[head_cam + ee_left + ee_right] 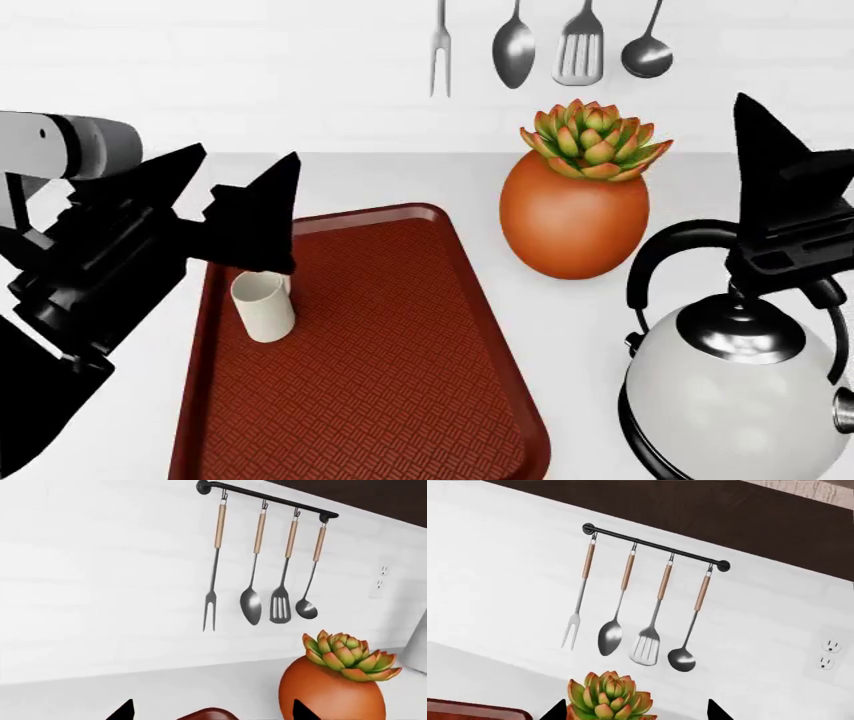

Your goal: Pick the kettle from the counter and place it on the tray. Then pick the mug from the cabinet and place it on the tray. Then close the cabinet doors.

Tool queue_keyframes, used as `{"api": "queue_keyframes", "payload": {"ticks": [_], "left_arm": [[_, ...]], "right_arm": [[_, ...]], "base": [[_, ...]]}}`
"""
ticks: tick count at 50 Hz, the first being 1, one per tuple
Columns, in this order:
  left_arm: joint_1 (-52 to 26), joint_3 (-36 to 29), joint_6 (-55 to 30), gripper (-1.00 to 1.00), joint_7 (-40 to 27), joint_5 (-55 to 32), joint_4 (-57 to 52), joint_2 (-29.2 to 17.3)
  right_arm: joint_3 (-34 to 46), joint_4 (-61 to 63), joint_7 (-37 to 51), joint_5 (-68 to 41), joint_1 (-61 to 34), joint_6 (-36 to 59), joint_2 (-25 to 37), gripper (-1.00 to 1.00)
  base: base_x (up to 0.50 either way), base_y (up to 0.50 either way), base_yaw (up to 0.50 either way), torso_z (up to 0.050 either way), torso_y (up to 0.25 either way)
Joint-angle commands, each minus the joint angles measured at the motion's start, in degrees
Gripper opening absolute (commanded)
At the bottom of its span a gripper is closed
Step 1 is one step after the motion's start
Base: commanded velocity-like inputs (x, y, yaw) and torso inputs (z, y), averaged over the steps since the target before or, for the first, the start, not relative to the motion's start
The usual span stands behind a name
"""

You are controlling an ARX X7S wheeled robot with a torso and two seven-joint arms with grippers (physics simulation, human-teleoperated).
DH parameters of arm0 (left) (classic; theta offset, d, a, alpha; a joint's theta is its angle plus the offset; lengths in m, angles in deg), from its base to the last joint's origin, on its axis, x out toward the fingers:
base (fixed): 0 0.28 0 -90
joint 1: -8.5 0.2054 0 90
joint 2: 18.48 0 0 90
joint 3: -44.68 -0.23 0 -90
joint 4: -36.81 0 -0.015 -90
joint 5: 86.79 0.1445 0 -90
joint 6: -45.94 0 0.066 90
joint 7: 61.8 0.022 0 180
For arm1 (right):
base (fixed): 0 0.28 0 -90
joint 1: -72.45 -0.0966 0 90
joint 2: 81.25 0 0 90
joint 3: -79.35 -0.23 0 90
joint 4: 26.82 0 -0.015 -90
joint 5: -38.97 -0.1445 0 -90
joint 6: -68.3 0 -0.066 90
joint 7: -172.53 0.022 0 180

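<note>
The white kettle [727,400] with black arched handle stands on the white counter [587,320], right of the dark-red tray [387,360]. My right gripper [774,170] hovers just above the kettle's handle, open and empty; its own view [637,707] shows the tips wide apart. The off-white mug [264,310] stands upright on the tray's far left part. My left gripper [244,160] is open over that spot, one finger hiding the mug's rim. In the left wrist view the gripper [213,710] points at the wall over a tray corner [210,714]. The cabinet shows only in the wrist views.
A round orange plant pot [574,215] with a succulent stands on the counter behind the kettle, beside the tray's far right corner; it also shows in both wrist views [330,690] [607,697]. A rail of several utensils [654,547] hangs on the white wall.
</note>
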Motion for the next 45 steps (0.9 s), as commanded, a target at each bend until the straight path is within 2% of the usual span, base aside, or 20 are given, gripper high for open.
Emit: {"api": "queue_keyframes", "payload": {"ticks": [1, 13, 29, 30, 32, 33, 36, 37, 38, 45], "left_arm": [[0.88, 0.83, 0.06, 1.00, -1.13, -2.64, -2.54, 0.05], [1.16, 0.57, 0.38, 1.00, -1.40, -2.83, -2.54, 0.04], [2.32, 0.28, 1.02, 1.00, -0.27, -1.38, -2.34, 0.05], [2.83, 0.32, 1.20, 1.00, 0.26, -0.74, -2.48, 0.15], [2.55, 0.25, 1.17, 1.00, 0.01, -1.08, -2.33, 0.05], [2.52, 0.22, 1.17, 1.00, -0.05, -1.17, -2.33, 0.02], [3.64, 0.27, 1.60, 1.00, 1.07, 0.20, -2.60, 0.24], [3.83, 0.27, 1.68, 1.00, 1.25, 0.41, -2.66, 0.27], [3.72, 0.23, 1.67, 1.00, 1.13, 0.27, -2.62, 0.24], [3.55, 0.05, 1.75, 1.00, 0.85, -0.04, -2.51, 0.05]], "right_arm": [[-1.41, 0.11, -10.88, -5.05, 3.90, -1.63, 13.36, 1.00], [-2.12, -1.47, -10.52, -6.67, 4.24, 2.01, 13.56, 1.00], [-0.44, -1.00, -10.31, -6.73, 7.22, -0.80, 13.58, 1.00], [-9.04, -5.05, -1.72, -15.16, 15.82, 7.79, 4.99, 1.00], [-26.23, -1.70, -15.63, 0.84, 33.01, 10.21, 3.72, 1.00], [-34.82, -1.32, -11.16, -7.00, 41.60, 14.34, 3.34, 1.00], [-60.60, -0.92, -10.38, -7.39, 67.38, 15.30, 2.97, 1.00], [-69.20, -0.83, -10.24, -7.34, 72.99, 15.32, 2.93, 1.00], [-74.42, -0.72, -10.12, -7.25, 73.08, 15.38, 2.85, 1.00], [-73.39, -0.28, -9.83, -6.03, 73.82, 15.92, 1.64, 1.00]], "base": [[0.00, 0.00, 0.00, 0.000, 0.000], [0.00, 0.00, 0.00, 0.000, 0.000], [0.00, 0.00, 0.00, 0.000, 0.000], [0.00, 0.00, 0.00, 0.000, 0.000], [0.00, 0.00, 0.00, 0.000, 0.000], [0.00, 0.00, 0.00, 0.000, 0.000], [0.00, 0.00, 0.00, 0.000, 0.000], [0.00, 0.00, 0.00, 0.000, 0.000], [0.00, 0.00, 0.00, 0.000, 0.000], [0.00, 0.00, 0.00, 0.000, 0.000]]}}
